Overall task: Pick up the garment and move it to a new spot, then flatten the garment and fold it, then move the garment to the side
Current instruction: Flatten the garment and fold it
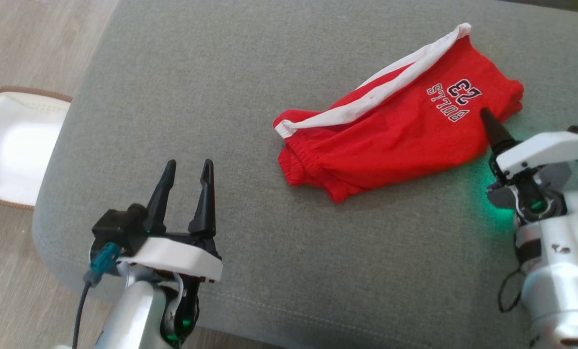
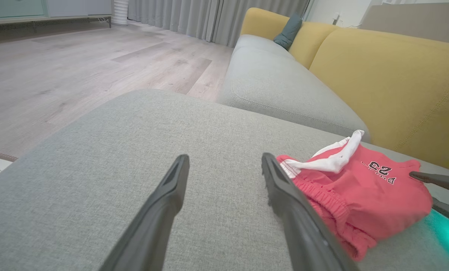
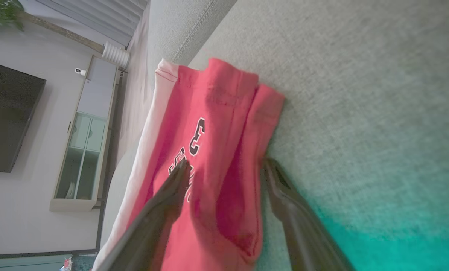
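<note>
Two claws are in my sight, and both are spread wide with nothing in them.

Off the left edge of the grey cushion [image 1: 182, 87], down on the wood floor [image 1: 27, 43], lies a white thing with a brown rim [image 1: 12, 145]. I cannot tell what it is.

My left claw [image 1: 189, 165] hangs over the near left part of the cushion. Its two dark fingers are far apart and point away from me, with bare grey cloth under them.

The red shorts [image 1: 395, 131] lie on the right half of the cushion, toward its far side. They are a bit bunched up, with a white stripe [image 1: 381, 92] along one edge and "BULLS 23" upside down to me.

My right claw [image 3: 227, 165] is low at the right side of the cushion, turned on its side, right at the hem of the shorts. One finger lies over the red cloth by the letters. The other sits on the cushion just beside the hem. The cloth edge is between them, but they are not squeezing it.

A green glow [image 1: 487, 203] shines on the cushion by that claw. Past the cushion's far side stands a yellow sofa [image 2: 390, 86].
</note>
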Robot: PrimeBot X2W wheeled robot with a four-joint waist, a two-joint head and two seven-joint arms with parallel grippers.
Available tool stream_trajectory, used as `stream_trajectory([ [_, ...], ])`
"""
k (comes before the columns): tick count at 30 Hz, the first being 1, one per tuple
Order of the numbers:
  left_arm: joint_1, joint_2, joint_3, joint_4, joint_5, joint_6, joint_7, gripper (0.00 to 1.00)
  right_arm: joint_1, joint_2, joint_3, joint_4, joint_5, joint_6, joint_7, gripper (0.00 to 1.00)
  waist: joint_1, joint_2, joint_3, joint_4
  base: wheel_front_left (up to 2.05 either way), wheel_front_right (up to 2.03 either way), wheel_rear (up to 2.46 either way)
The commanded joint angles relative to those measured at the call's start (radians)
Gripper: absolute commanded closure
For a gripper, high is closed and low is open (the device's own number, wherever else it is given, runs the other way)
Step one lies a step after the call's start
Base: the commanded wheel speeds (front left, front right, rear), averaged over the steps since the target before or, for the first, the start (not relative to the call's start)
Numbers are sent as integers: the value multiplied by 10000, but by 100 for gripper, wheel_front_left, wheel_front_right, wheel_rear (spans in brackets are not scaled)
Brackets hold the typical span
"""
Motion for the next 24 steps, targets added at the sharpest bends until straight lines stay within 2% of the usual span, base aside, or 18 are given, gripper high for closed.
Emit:
stream_trajectory([
  [1,-392,26,303,-386,37,-65,-122,0,-287,113,154,50,-100,-7,76,0,0,0,83,62,0,0,0],
  [16,-858,26,-69,-473,-302,89,-122,0,-2483,-428,-168,2166,-1501,-7,625,1,0,0,1044,381,0,0,0],
  [17,-874,26,-77,-469,-310,94,-122,0,-2596,-438,-153,2239,-1553,-7,625,77,0,0,1073,383,0,0,0],
  [18,-891,26,-87,-466,-318,102,-122,0,-2699,-454,-168,2299,-1585,-7,578,100,0,0,1099,379,0,0,0],
  [24,-945,26,-97,-397,-361,161,-122,0,-2914,-402,-297,2328,-1416,-7,4,100,0,0,1019,186,0,0,0],
])
